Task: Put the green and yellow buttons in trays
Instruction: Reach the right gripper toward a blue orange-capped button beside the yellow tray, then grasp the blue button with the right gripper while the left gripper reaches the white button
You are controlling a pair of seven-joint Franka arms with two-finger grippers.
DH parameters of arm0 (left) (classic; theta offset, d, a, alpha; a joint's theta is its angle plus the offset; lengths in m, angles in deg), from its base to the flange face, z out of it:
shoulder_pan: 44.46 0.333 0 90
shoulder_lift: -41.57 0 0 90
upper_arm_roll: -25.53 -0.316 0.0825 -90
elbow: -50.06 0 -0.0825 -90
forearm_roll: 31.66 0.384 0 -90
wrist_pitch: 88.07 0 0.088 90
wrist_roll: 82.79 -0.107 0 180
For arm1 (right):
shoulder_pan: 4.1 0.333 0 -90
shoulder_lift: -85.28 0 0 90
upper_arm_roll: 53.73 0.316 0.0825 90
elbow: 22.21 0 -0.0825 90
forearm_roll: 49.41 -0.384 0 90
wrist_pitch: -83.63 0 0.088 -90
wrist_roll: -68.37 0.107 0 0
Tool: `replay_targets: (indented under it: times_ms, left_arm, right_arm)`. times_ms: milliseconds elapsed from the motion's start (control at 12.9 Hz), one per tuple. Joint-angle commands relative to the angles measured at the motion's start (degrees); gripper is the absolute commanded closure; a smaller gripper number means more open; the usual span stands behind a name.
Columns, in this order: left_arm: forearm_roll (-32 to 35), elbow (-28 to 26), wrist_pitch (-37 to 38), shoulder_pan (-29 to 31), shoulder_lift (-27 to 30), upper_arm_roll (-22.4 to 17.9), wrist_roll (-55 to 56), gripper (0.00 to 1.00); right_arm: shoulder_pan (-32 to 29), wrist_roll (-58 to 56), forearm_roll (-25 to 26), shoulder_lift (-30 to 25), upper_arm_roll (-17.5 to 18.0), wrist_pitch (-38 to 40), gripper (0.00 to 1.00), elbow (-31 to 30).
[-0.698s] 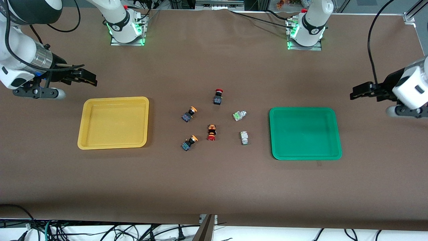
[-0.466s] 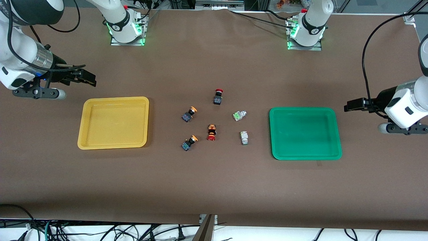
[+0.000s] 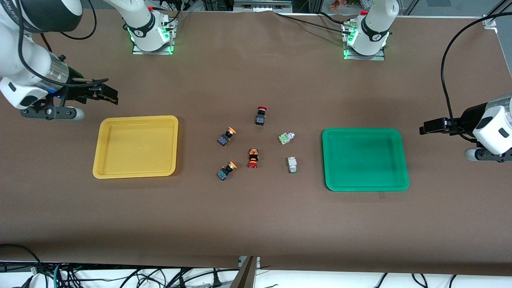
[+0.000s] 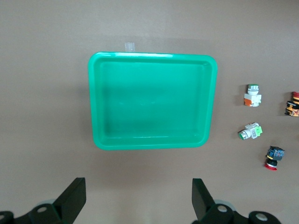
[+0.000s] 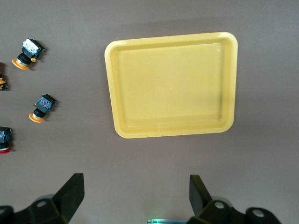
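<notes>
Two yellow-capped buttons [image 3: 226,136] [image 3: 226,170] and two white-grey green-faced buttons [image 3: 286,138] [image 3: 292,164] lie on the table between the trays. The yellow tray [image 3: 136,175] sits toward the right arm's end, the green tray [image 3: 366,187] toward the left arm's end; both are empty. My right gripper [image 3: 107,94] is open and empty, above the table beside the yellow tray [image 5: 173,131]. My left gripper [image 3: 429,128] is open and empty, beside the green tray [image 4: 149,142]. The green-faced buttons [image 4: 251,132] [image 4: 252,94] show in the left wrist view, the yellow-capped ones [image 5: 28,53] [image 5: 41,108] in the right wrist view.
A red-capped dark switch [image 3: 261,115] lies farther from the front camera than the other buttons. A red-capped switch with an orange body [image 3: 253,158] lies in the middle of the group. The arm bases [image 3: 151,36] [image 3: 366,38] stand along the table's back edge.
The left gripper has dropped from beside the green tray's back corner to level with its back edge, then drifted slightly outward. The right gripper has shifted slightly. The buttons and trays have not moved.
</notes>
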Motion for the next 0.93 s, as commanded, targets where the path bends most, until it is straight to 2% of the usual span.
replay_targets:
  times_ms: [0, 233, 466, 621, 853]
  left_arm:
    - [2.1, 1.4, 1.1, -0.8, -0.4, 0.5, -0.5, 0.0]
    - [8.1, 0.6, 0.8, -3.0, 2.4, 0.7, -0.3, 0.0]
    - [7.6, -3.2, -0.8, -1.6, 5.4, 1.0, -0.2, 0.0]
    - [4.4, -8.8, -6.4, -1.4, 7.9, 1.1, 0.3, 0.0]
    - [4.3, -18.7, -16.4, -1.3, 10.7, 6.3, 7.8, 0.0]
  right_arm:
    - [3.2, 8.5, -0.9, 6.0, 0.5, -5.0, 0.0, 0.5]
    - [6.6, 19.6, -6.8, 15.6, 0.5, -16.3, 0.01, 1.3]
    - [11.7, 30.8, -10.2, 30.0, 0.5, -26.2, 0.01, 10.2]
    - [12.9, 36.0, -12.9, 37.7, 0.6, -31.4, 0.01, 15.9]
    - [13.4, 39.0, -19.4, 42.7, 1.9, -38.3, 0.01, 18.9]
